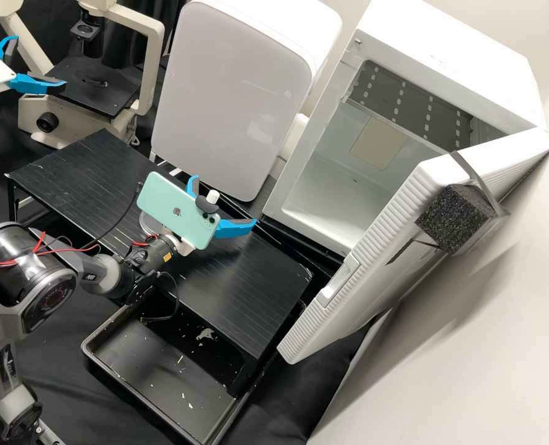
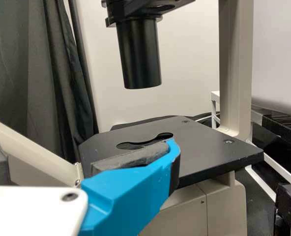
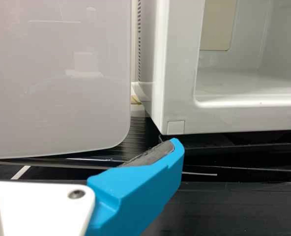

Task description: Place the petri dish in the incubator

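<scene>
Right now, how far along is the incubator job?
Done: the incubator door stands open. In hand: nothing gripped; the right gripper is open over the black rack, and the left gripper is open by the microscope. A clear round rim beside the phone may be the dish, but I can't confirm it. Left, as I judge it: grasp the dish, then set it inside.

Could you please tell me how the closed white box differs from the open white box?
The closed box has its front shut, while the open box shows its hollow inside.
The closed box has a smooth, plain front; the open box's door has ribbed edges and a black foam block.
Both are whitish and stand side by side.
</scene>
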